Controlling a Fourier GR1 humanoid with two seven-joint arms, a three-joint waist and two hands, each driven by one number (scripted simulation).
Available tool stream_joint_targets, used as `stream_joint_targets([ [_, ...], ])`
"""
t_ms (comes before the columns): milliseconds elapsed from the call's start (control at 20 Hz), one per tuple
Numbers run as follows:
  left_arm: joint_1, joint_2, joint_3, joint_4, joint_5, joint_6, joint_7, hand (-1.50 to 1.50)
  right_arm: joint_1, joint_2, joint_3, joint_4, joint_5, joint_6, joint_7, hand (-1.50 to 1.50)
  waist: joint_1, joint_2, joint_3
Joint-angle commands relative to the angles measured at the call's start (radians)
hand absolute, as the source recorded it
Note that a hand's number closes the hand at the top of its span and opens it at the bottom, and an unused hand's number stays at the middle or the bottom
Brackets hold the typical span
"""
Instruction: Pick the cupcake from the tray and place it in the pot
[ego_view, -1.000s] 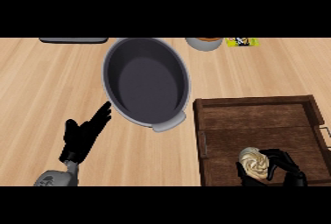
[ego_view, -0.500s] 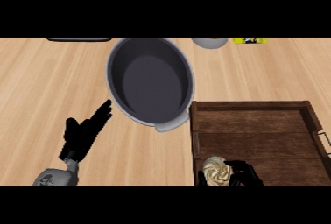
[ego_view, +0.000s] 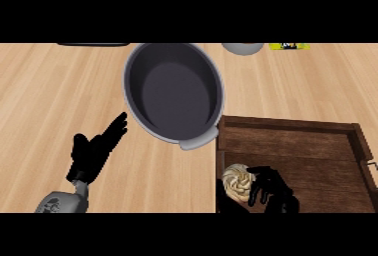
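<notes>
A pale wooden worktop (ego_view: 52, 90) fills the head view. A dark grey oval pot (ego_view: 176, 95) stands at its upper middle, with one light handle pointing toward the near side. A brown wooden tray (ego_view: 295, 150) lies at the lower right, its corner just beside that handle.

The cupcake (ego_view: 236, 181), with swirled cream-coloured topping, sits in the tray's near left corner, close against the left wall. The right hand (ego_view: 272, 189) is at its right side. Its fingers (ego_view: 258, 176) are curled over the cupcake and partly cover it.

The left hand (ego_view: 92, 152) rests over the worktop at the lower left, fingers straight and together, touching nothing and pointing toward the pot.
</notes>
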Motion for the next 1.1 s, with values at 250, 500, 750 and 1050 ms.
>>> stream_joint_targets([
  [250,-0.028,-0.006,-0.017,-0.012,-0.007,-0.008,0.033,0.00,-0.396,0.002,-0.048,-0.013,0.227,0.417,0.488,1.50,0.028,-0.002,0.003],
  [500,-0.037,-0.032,-0.038,-0.004,-0.013,-0.009,0.029,0.00,-0.715,0.002,-0.055,0.146,0.209,0.612,0.743,1.50,0.057,0.001,0.005],
  [750,-0.038,-0.049,-0.044,0.035,-0.032,0.010,0.021,0.00,-0.974,0.002,-0.113,0.377,0.164,0.803,0.831,1.50,0.063,0.007,0.005],
  [1050,-0.053,-0.025,-0.031,0.024,-0.013,-0.029,0.015,0.00,-1.154,0.002,-0.156,0.659,0.100,0.980,0.863,1.50,0.074,0.009,0.006],
])
